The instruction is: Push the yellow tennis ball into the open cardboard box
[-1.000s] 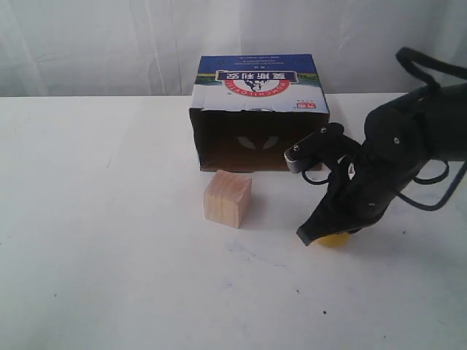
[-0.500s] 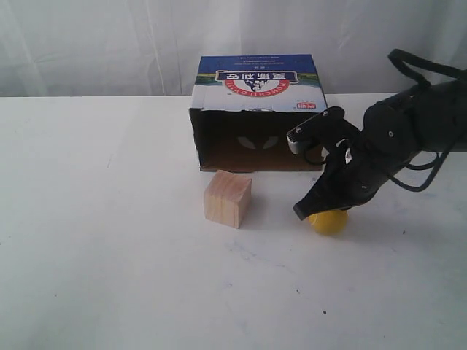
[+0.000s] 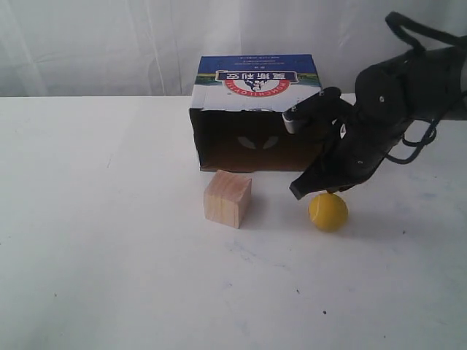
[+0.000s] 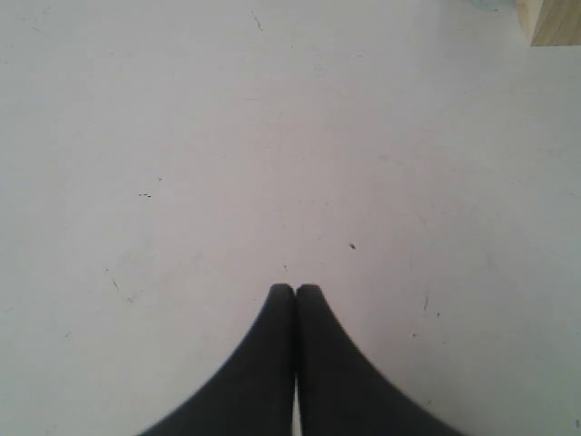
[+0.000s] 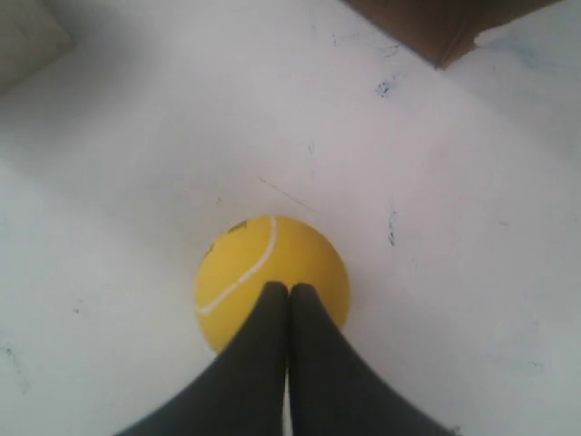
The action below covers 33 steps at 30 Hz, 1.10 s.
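Note:
The yellow tennis ball (image 3: 327, 211) rests on the white table, in front of the right end of the open cardboard box (image 3: 255, 80). The box lies with its dark brown opening (image 3: 252, 146) facing the front. My right gripper (image 3: 298, 192) is shut, with its tip just above and left of the ball, between ball and box. In the right wrist view its shut tips (image 5: 289, 289) overlap the ball (image 5: 259, 259), which shows a white seam. Whether they touch the ball is unclear. My left gripper (image 4: 295, 289) is shut over bare table and does not show in the exterior view.
A pale wooden cube (image 3: 228, 198) stands in front of the box opening, left of the ball. Its corner shows in the left wrist view (image 4: 554, 18). A white curtain hangs behind the table. A corner of the box (image 5: 440, 27) shows in the right wrist view.
The right gripper has lifted and moved back toward the box. The ball, half hidden under it before, has rolled a little toward the box and now shows whole.

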Each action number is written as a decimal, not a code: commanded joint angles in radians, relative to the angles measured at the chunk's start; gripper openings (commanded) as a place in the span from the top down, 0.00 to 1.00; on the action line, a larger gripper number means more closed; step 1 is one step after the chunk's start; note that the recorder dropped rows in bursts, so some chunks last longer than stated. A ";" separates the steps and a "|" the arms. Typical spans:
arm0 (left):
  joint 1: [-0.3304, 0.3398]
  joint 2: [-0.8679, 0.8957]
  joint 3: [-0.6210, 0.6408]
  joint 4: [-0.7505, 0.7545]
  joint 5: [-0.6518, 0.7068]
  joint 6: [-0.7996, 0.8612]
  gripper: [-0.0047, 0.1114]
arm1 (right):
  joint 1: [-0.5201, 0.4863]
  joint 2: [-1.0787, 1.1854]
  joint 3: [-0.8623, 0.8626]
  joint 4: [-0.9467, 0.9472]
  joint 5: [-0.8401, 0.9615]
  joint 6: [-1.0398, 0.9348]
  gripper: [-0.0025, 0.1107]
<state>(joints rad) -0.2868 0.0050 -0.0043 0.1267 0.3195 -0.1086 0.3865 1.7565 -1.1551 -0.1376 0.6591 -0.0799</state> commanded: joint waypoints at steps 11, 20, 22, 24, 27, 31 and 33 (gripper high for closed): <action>-0.005 -0.005 0.004 0.002 0.016 0.002 0.96 | 0.051 -0.124 0.136 -0.002 0.150 0.006 0.98; -0.005 -0.005 0.004 0.002 0.016 0.002 0.96 | 0.049 -0.018 0.210 -0.011 -0.017 0.006 0.98; -0.005 -0.005 0.004 0.002 0.016 0.002 0.96 | 0.041 0.042 0.199 -0.035 -0.102 0.006 0.98; -0.005 -0.005 0.004 0.002 0.016 0.002 0.96 | 0.025 0.109 0.149 -0.059 -0.159 0.006 0.98; -0.005 -0.005 0.004 0.002 0.016 0.002 0.96 | -0.006 0.191 -0.060 -0.084 -0.124 0.003 0.98; -0.005 -0.005 0.004 0.002 0.016 0.002 0.96 | 0.019 0.110 -0.316 -0.120 0.103 -0.005 0.98; -0.005 -0.005 0.004 0.002 0.016 0.002 0.96 | 0.037 0.036 -0.321 -0.127 0.117 -0.003 0.98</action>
<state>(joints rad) -0.2868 0.0050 -0.0043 0.1267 0.3195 -0.1086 0.3980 1.8940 -1.4265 -0.2501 0.7005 -0.0782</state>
